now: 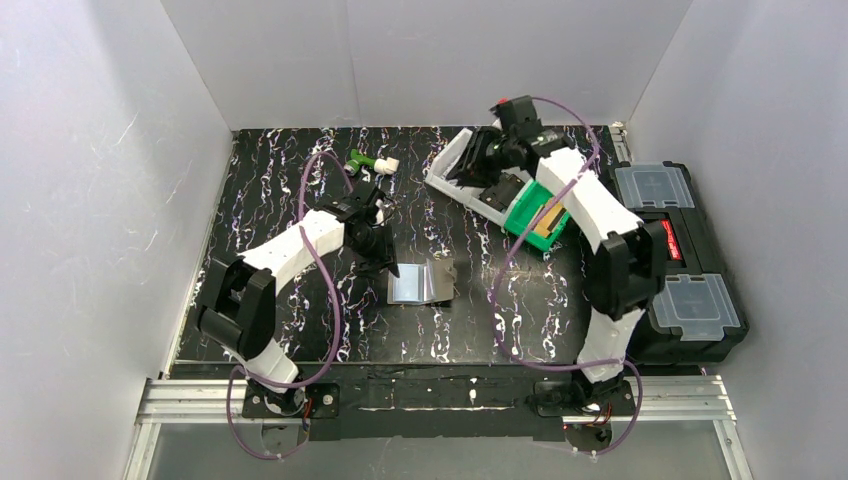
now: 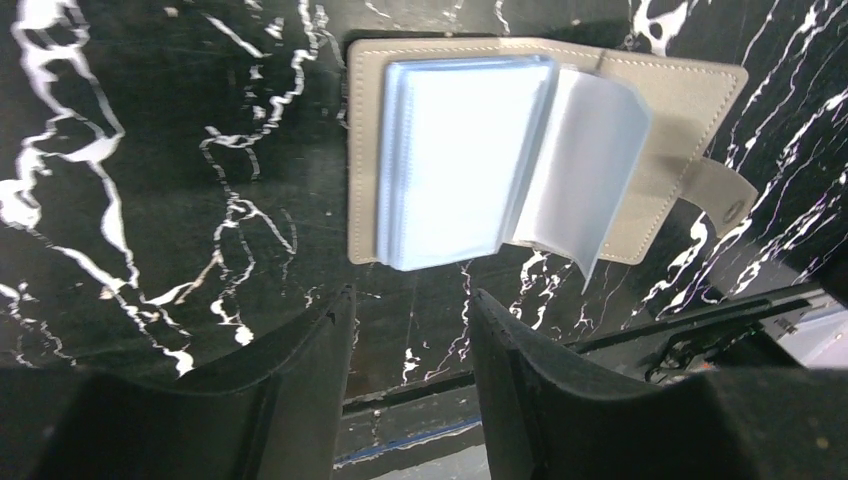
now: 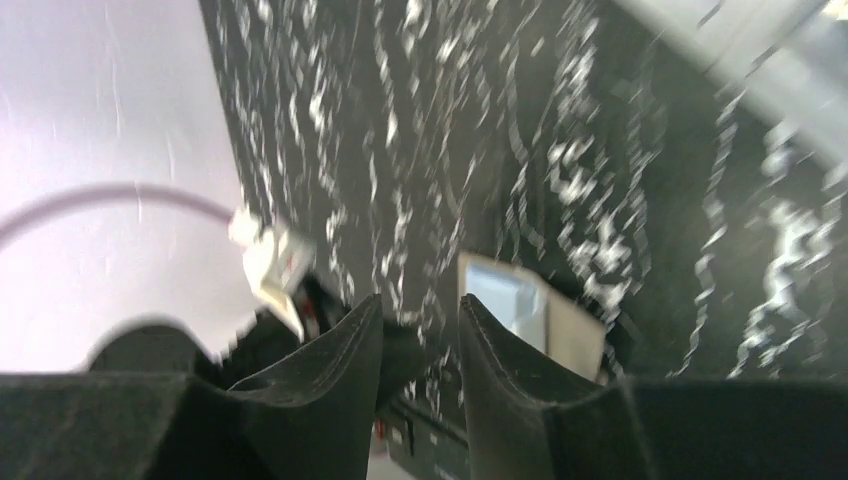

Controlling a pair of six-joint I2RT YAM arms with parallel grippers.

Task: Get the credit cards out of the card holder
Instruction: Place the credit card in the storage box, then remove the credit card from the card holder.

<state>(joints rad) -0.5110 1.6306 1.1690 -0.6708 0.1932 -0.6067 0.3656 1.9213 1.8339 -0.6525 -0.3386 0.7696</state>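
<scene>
A: Card holder (image 1: 422,282)?
B: Open and flat mid-table, glossy sleeves (image 2: 455,150) fanned up. Credit cards inside? Cannot tell through the pale plastic.
A: Left gripper (image 2: 412,300)?
B: Parted, empty, hovering just short of the holder's near edge. Right gripper (image 3: 420,308) parted too, grasping nothing, well apart above the white bin.
A: Best way in?
B: Probably pin the grey cover with one arm, never the slippery sleeves. Then approach low along a sleeve mouth, pinch only a card's edge, draw straight out along the pocket. Go gently, or risk dragging the whole holder across the table (image 1: 270,200).
</scene>
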